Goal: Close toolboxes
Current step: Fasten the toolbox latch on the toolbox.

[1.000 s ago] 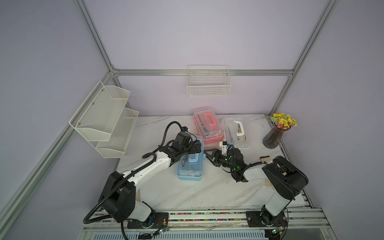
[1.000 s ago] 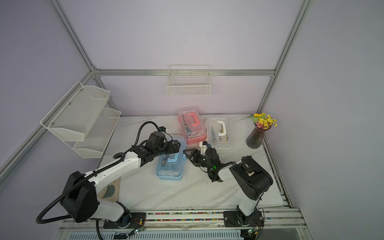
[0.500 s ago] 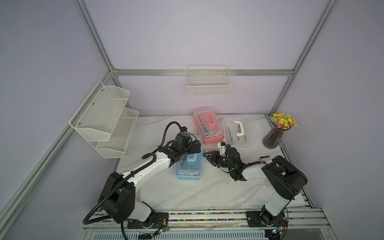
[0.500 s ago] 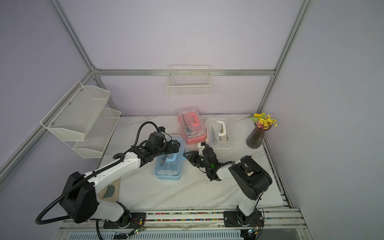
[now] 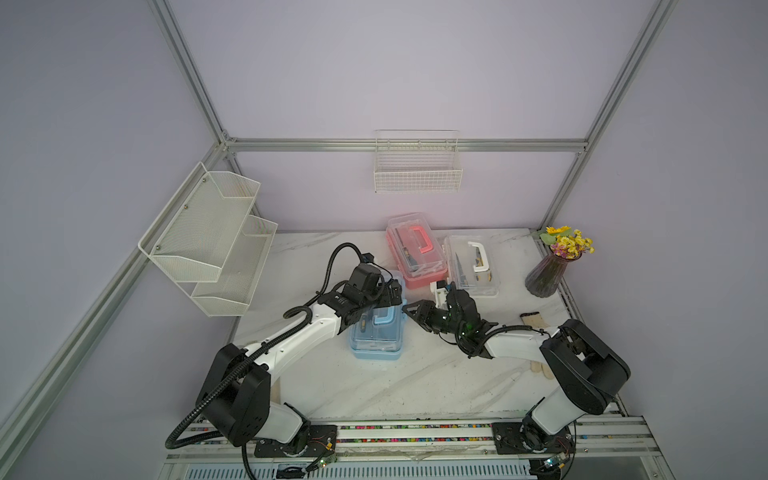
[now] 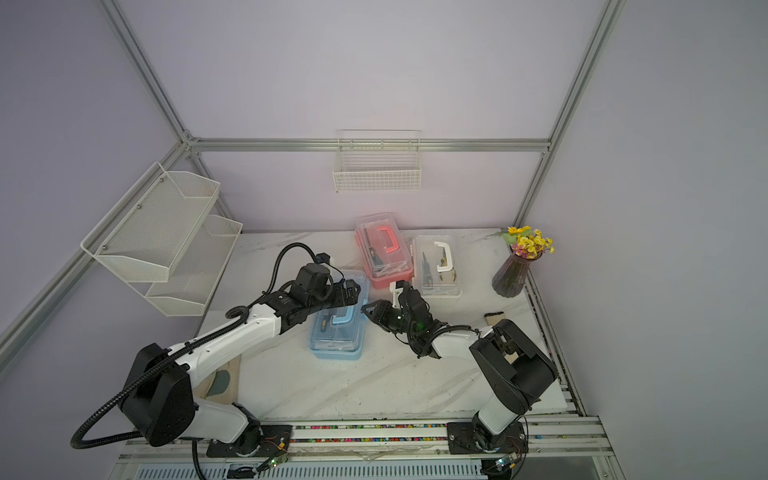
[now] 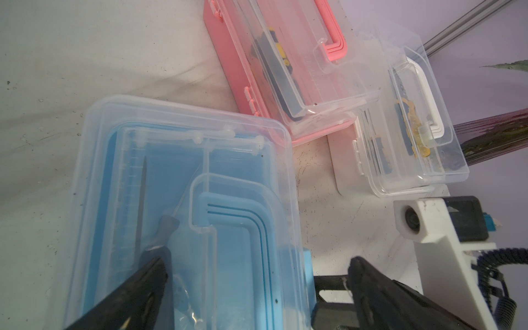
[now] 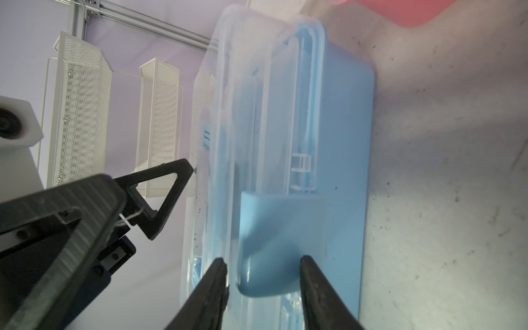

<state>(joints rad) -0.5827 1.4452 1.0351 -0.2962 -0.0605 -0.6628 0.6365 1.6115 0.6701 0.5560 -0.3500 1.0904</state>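
Note:
The blue toolbox [image 5: 376, 336] [image 6: 338, 332] lies mid-table with its clear lid down. My left gripper [image 5: 390, 297] [image 6: 351, 293] [image 7: 257, 263] hangs open over its far end, with one finger on the lid and the other past the box's right side. My right gripper [image 5: 411, 311] [image 6: 370, 309] [image 8: 263, 260] reaches in from the right. Its jaws straddle the blue latch [image 8: 283, 228], with a small gap at one finger. The pink toolbox [image 5: 415, 249] [image 7: 225, 57] and the white toolbox [image 5: 471, 266] [image 7: 414, 143] stand behind, lids down.
A vase of yellow flowers [image 5: 548, 274] stands at the back right and a beige work glove lies near the right arm. A wire basket [image 5: 417, 174] hangs on the back wall. A two-tier mesh shelf [image 5: 216, 237] hangs on the left.
My right gripper has slid left up to the blue toolbox's side, and its jaws have narrowed around the latch. The left gripper has stayed open over the lid.

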